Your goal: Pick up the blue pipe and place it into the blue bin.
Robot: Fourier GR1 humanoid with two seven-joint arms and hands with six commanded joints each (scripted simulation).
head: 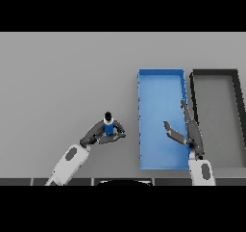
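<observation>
A small blue pipe (109, 126) with a dark cap stands upright on the grey table, left of the blue bin (161, 78). My left hand (98, 134) has its fingers and thumb curled around the pipe's lower part. My right hand (189, 132) hovers over the bin's right side with straight fingers and a spread thumb, holding nothing. The bin shows nothing inside.
A black-rimmed grey bin (215, 73) stands right beside the blue bin, at the table's right. Bare grey table stretches to the left and behind the pipe.
</observation>
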